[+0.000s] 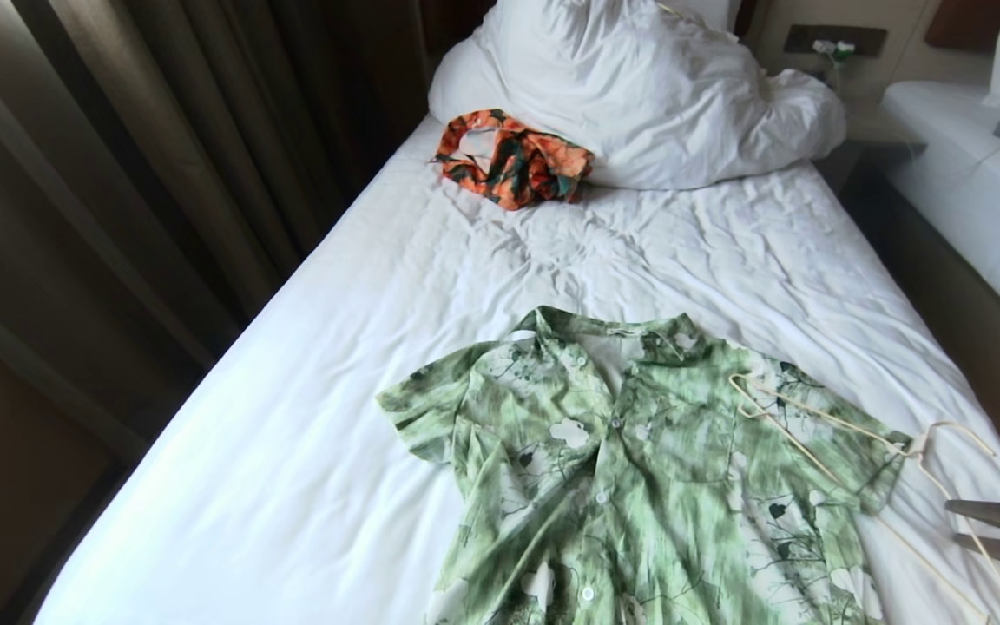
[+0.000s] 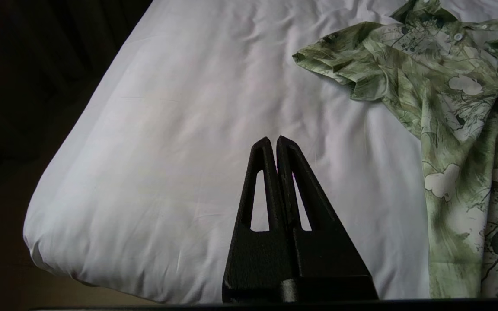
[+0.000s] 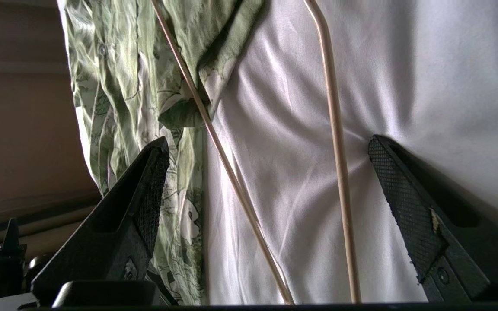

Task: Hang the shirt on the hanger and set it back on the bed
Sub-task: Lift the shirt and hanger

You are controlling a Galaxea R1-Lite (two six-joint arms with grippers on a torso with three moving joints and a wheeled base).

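The green flowered shirt [image 1: 621, 469] lies spread, collar away from me, on the near half of the bed [image 1: 361, 347]. The cream wire hanger [image 1: 847, 434] rests across the shirt's right shoulder and sleeve, its hook [image 1: 960, 430] on the sheet. My right gripper [image 1: 956, 523] comes in from the right edge, open, low over the sheet beside the hanger. In the right wrist view two hanger wires [image 3: 335, 142] run between the wide-apart fingers [image 3: 154, 181], touching neither, with the shirt [image 3: 115, 86] beside them. My left gripper [image 2: 273, 140] is shut, hovering over bare sheet left of the shirt [image 2: 439, 99].
An orange, black and teal garment [image 1: 513, 161] lies by the bunched white duvet [image 1: 639, 87] at the head of the bed. Dark curtains [image 1: 118, 174] run along the left. A second white bed [image 1: 977, 191] stands at the right across a narrow gap.
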